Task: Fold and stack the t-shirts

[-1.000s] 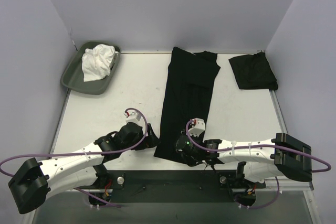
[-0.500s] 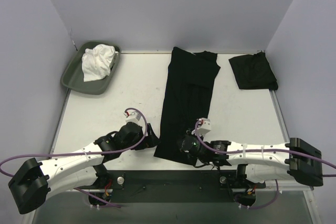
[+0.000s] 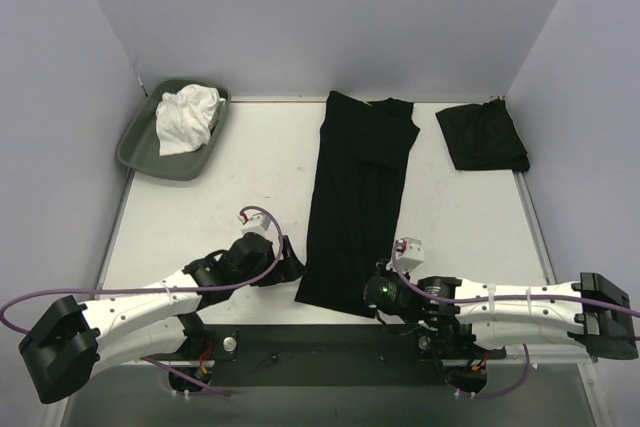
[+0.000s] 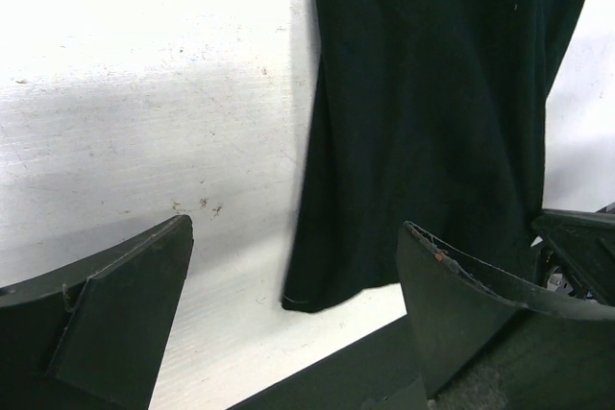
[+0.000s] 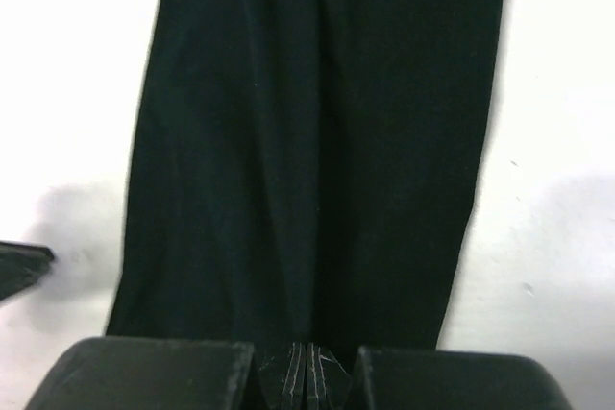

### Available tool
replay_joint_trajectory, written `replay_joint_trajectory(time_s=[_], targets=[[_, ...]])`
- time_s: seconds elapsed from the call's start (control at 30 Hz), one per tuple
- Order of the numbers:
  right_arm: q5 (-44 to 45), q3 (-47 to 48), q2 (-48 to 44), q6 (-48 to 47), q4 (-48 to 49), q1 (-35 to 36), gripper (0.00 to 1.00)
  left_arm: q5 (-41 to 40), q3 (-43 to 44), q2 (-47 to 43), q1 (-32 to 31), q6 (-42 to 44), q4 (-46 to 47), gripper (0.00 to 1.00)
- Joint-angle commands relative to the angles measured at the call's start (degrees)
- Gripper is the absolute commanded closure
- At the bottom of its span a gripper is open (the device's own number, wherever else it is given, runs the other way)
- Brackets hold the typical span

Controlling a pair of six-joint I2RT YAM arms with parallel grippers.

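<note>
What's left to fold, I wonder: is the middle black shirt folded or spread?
Partly folded: the shirt lies as a long narrow strip.

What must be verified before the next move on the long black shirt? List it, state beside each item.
1. Left gripper open: ok.
2. Near left corner of the long black shirt shows between the left fingers in the left wrist view: ok. Whether they are low enough to take it: cannot tell.
3. Right gripper shut at the near hem: ok.
4. Cloth pinched in the right gripper: cannot tell, because the hem meets the shut fingers at the picture's edge.
5. Long shirt lies flat as a narrow strip, ready for a crosswise fold: ok.
6. Folded black shirt lies apart at the far right, free to stack on: ok.
</note>
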Motion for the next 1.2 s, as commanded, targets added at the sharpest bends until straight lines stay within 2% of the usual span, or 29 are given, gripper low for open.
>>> replay_joint_trajectory(time_s=[0.0,0.07,0.13,0.17,0.2,0.3,0.47,0.63,0.87,1.17], targets=[[0.2,0.3,1.6,3.7,-9.0,2.5,1.0,0.5,0.3,0.3,0.3,-0.4,3.7,0.04],[-0.3,1.0,3.2,2.8,-9.0,2.5,1.0,0.5,0.7,0.4,0.3,-0.4,3.7,0.04],[0.1,3.7,6.0,1.1,-10.2,2.4,0.7,0.5,1.5,0.6,0.2,-0.2,3.2,0.04],[0.6,5.2,6.8,0.3,-11.7,2.5,0.58,0.6,2.6,0.5,0.2,-0.2,2.9,0.04],[3.1,6.6,7.7,-0.3,-13.3,2.4,0.39,0.6,3.4,0.4,0.3,0.3,2.6,0.04],[7.5,12.2,9.4,-3.4,-16.7,2.2,0.23,0.9,7.9,0.2,0.2,1.6,0.8,0.04],[9.2,16.6,9.3,-8.9,-16.7,-2.4,0.19,3.3,15.3,2.6,-0.1,3.8,-0.1,0.04],[9.9,15.5,5.1,-11.5,-16.5,-7.3,0.19,8.4,18.8,9.2,-1.1,3.1,5.3,0.04],[10.3,8.3,-6.6,-10.8,-16.4,-11.3,0.2,13.5,15.9,19.4,-3.7,-0.4,20.9,0.04],[7.6,6.2,-9.9,-10.7,-18.0,-12.9,0.21,14.7,9.4,24.3,-6.1,-2.9,28.6,0.04]])
